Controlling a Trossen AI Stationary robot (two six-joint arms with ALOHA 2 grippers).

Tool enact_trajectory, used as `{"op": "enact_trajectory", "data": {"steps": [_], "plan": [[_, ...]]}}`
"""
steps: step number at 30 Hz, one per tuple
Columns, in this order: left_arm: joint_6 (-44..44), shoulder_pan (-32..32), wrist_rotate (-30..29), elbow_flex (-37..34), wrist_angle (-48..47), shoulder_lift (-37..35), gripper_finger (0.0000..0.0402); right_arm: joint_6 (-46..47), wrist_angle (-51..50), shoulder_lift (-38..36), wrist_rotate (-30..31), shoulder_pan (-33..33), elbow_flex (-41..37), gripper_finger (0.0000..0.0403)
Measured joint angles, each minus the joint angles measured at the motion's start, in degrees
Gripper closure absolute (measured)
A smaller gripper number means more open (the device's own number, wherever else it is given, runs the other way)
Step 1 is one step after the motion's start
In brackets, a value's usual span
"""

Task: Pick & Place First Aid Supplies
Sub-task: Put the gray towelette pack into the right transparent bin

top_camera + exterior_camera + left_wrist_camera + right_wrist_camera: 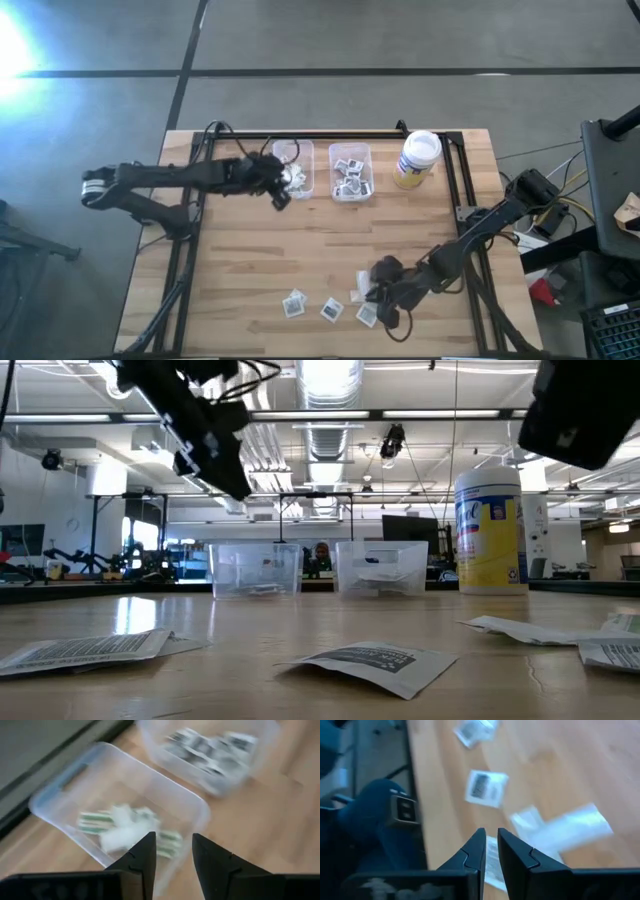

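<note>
1. Left gripper point(283, 188) hangs over the left bin point(300, 150) at table's 11 o'clock, fingers parted and empty; we judge a strip was just let go there.
2. Right gripper point(383, 311) sits low at 5 o'clock among loose packets point(331, 309), fingers nearly together, pinching nothing visible; we judge it is lining up a pick.

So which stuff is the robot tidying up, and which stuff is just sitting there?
Part of the job:
- small flat white paper packets on the wooden table
- two clear plastic bins, left and right, with packets already inside

Just sitting there:
- white-lidded yellow wipes jar
</note>
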Motion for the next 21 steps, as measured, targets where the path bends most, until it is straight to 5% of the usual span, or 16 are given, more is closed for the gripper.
{"op": "enact_trajectory", "data": {"steps": [15,21], "plan": [[-9.11,-32.94,0.47,-3.21,-2.47,-1.4,0.0287,-0.99,-8.81,-0.02,-0.03,-1.31,0.04,0.0355],[-18.04,-44.84,-1.12,-3.56,-1.79,0.38,0.0291,13.78,-21.67,-0.46,-1.38,-1.42,0.04,0.0355]]}}
